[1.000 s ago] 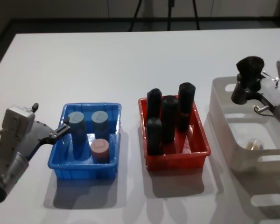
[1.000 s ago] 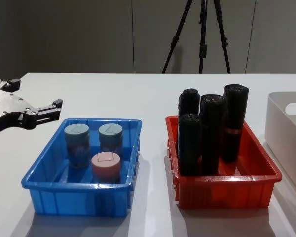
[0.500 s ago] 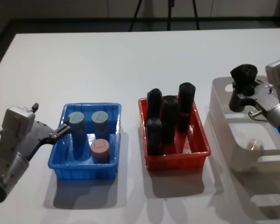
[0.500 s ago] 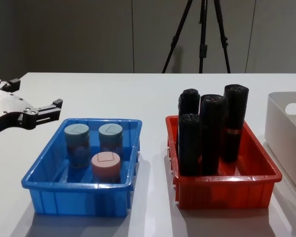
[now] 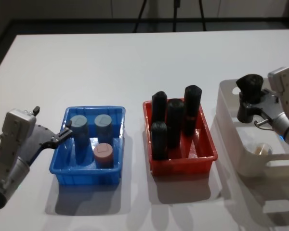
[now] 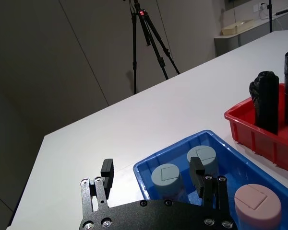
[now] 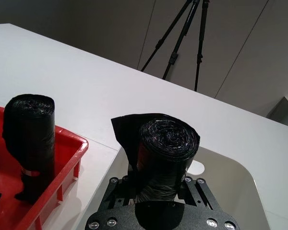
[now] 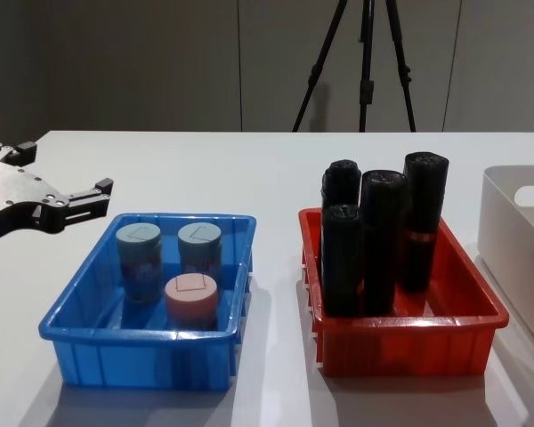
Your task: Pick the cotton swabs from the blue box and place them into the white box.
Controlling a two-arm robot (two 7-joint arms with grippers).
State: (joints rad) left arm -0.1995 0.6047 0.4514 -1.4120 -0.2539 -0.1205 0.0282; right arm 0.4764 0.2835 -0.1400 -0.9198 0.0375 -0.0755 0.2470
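Note:
Two grey-blue cotton swabs tubs point(image 5: 79, 126) point(image 5: 103, 124) and a pink one point(image 5: 103, 153) stand in the blue box point(image 5: 60, 163). My left gripper point(image 5: 66, 132) hangs open at the box's left rim, level with the nearest grey-blue tub, with nothing between its fingers point(image 6: 107, 170). My right gripper point(image 5: 246, 109) is shut on a black roll point(image 7: 165, 143), held upright over the left end of the white box point(image 5: 226, 103). A pale round tub point(image 5: 263, 149) lies on the white box's floor.
A red box point(image 5: 183, 166) with several upright black rolls point(image 5: 174, 120) stands between the blue and white boxes. A tripod point(image 8: 365, 62) stands beyond the table's far edge. Bare white table surrounds the boxes.
My right gripper has carried the black roll lower and nearer over the white box. The left gripper and the tubs in the blue box have not moved.

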